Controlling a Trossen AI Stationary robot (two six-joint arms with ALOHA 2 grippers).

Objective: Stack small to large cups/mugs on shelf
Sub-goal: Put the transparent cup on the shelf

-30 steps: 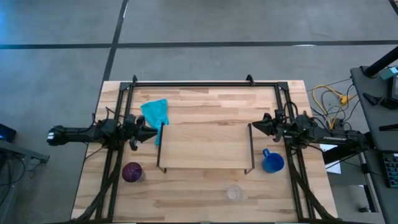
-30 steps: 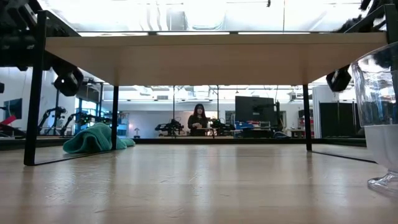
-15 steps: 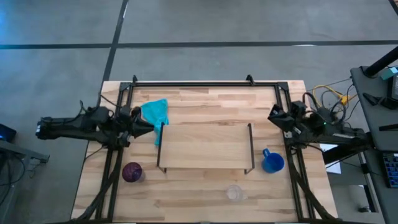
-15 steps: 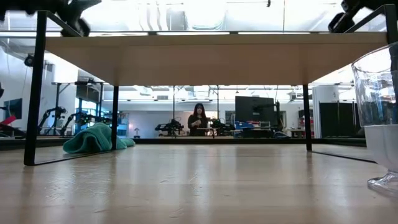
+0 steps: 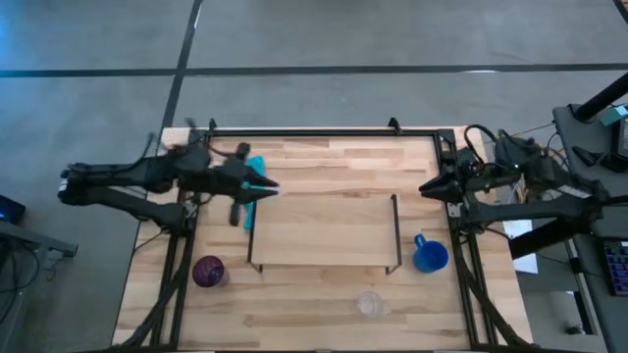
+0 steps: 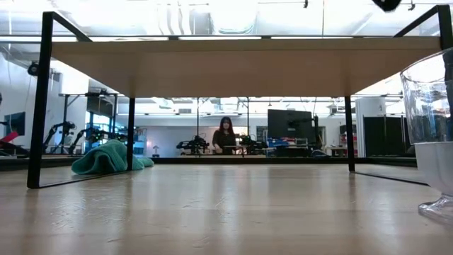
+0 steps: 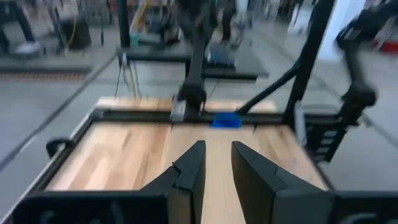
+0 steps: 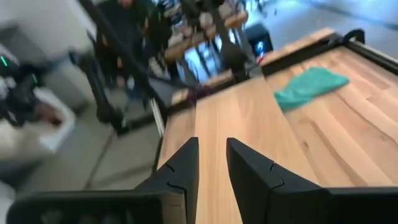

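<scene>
The shelf (image 5: 324, 230), a light-wood board on black wire legs, stands mid-table; the low view looks under its board (image 6: 241, 60). The purple cup (image 5: 208, 272) stands left of it on the table. The blue mug (image 5: 430, 254) stands by its right legs, also seen in the left wrist view (image 7: 225, 120). The clear glass cup (image 5: 370, 305) stands near the front edge, close in the low view (image 6: 430, 134). My left gripper (image 5: 265, 186) hovers open over the teal cloth by the shelf's far-left corner. My right gripper (image 5: 424, 188) hovers open off the shelf's far-right corner.
A teal cloth (image 5: 250, 175) lies crumpled by the shelf's far-left leg (image 6: 110, 157) (image 8: 311, 84). A black frame (image 5: 324, 130) borders the table's far edge and sides. Bare tabletop lies beyond the shelf. A person stands far off in the room (image 6: 225, 134).
Both arms have risen off their rests, leaving the low view upward. The left gripper has travelled right and toward the far edge, ending above the teal cloth. The right arm has moved mostly upward, its gripper still pointing at the shelf. No cup has moved.
</scene>
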